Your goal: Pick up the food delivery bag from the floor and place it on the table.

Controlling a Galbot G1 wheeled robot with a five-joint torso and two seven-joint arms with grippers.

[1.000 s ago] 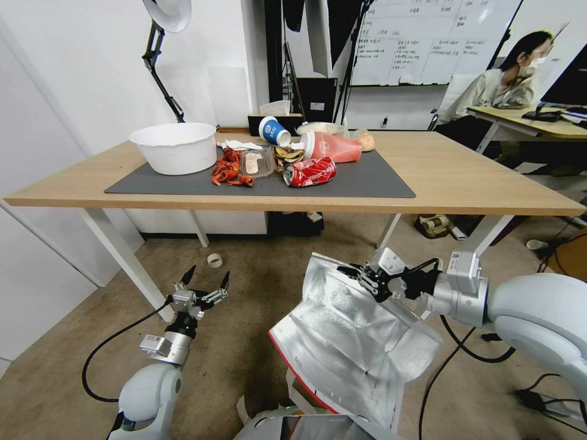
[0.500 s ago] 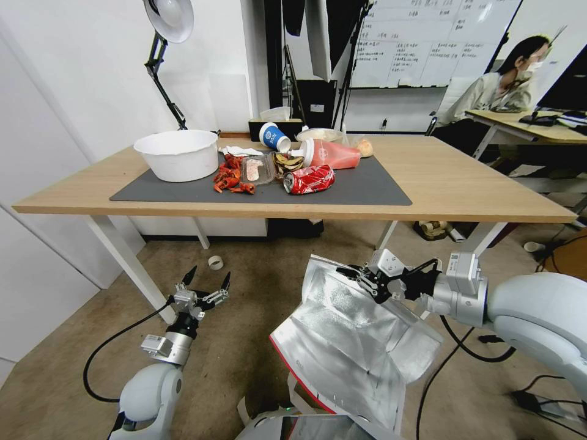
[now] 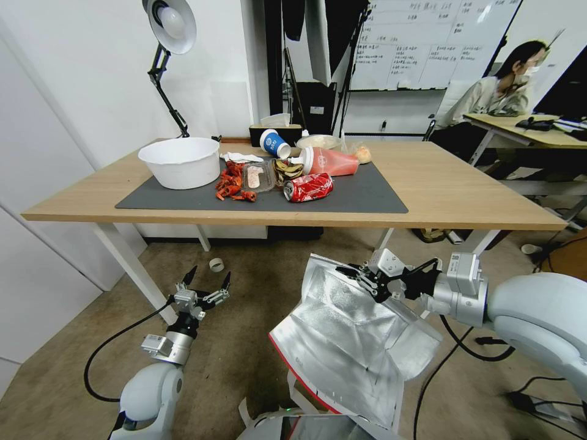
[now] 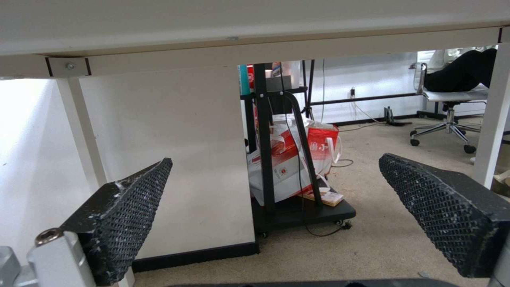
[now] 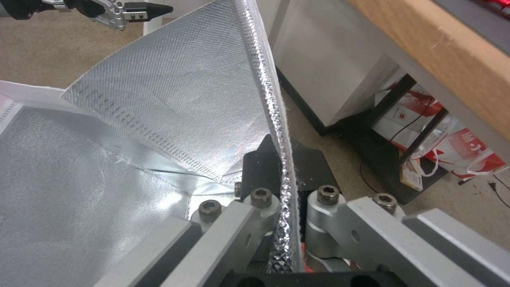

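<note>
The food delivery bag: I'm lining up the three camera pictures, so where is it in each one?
Head view: the food delivery bag hangs low at centre, foil lining showing, its rim pinched in the right tool.
Right wrist view: its foil rim runs up from the shut jaws.
Left wrist view: not in it; the open left tool looks under the table.
Shared landmark: the table's edge.

Right half of table (image 3: 465,183) bare; mat (image 3: 367,194) crowded with bowl (image 3: 179,162), can (image 3: 307,187), scraps.
</note>
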